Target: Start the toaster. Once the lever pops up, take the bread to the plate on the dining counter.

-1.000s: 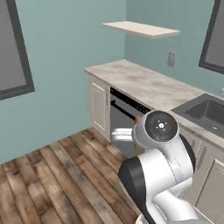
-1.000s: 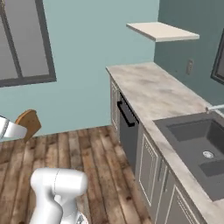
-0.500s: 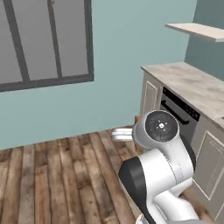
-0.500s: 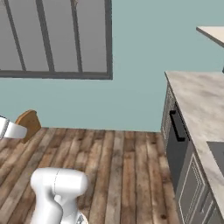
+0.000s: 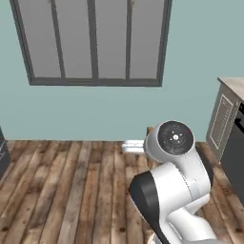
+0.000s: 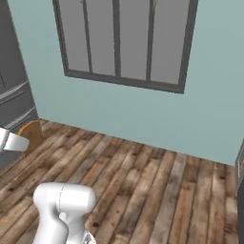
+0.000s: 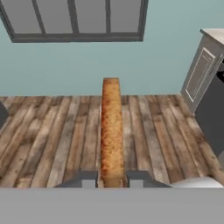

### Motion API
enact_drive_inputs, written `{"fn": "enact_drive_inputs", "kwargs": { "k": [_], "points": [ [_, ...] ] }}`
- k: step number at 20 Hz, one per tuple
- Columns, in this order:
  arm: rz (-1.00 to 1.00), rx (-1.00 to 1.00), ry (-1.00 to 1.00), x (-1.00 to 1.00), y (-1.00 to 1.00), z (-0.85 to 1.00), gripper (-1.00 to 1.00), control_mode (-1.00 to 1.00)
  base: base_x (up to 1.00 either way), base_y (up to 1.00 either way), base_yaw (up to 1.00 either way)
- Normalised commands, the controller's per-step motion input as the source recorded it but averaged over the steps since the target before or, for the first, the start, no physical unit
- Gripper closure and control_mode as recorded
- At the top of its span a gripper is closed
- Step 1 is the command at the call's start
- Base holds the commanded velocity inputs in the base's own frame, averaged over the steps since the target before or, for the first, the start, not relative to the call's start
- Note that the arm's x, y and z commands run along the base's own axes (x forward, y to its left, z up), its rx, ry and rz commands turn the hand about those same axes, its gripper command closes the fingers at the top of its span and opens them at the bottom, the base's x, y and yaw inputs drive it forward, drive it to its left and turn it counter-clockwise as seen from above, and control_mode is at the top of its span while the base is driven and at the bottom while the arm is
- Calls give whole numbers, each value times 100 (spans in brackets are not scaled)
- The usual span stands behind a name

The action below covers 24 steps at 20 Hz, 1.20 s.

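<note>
Since a second ago my base has swung round, so both base cameras have left the counter and sink and now face a teal wall with a dark-framed window (image 5: 93, 43) above a wood plank floor (image 6: 157, 190). No writing or label is readable anywhere. My hand camera shows the gripper (image 7: 112, 178) clamped on the bread (image 7: 111, 131), edge-on, golden-brown, standing up between the two fingertips. From the right base camera I see the slice's broad face at the far left edge. On the left base camera a white cabinet end (image 5: 223, 119) sits at right, which the right one barely catches.
</note>
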Motion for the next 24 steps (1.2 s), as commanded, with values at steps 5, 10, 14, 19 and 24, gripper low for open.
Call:
{"fn": "enact_drive_inputs", "kwargs": {
  "k": [5,10,14,19,24],
  "points": [
    [0,0,0,0,0,0,100,100,0,25,48],
    [0,0,0,0,0,0,100,100,-3,29,48],
    [0,0,0,0,0,0,100,100,-6,27,49],
    [0,0,0,0,0,0,100,100,-2,24,49],
    [0,0,0,0,0,0,100,100,0,26,49]
  ]
}}
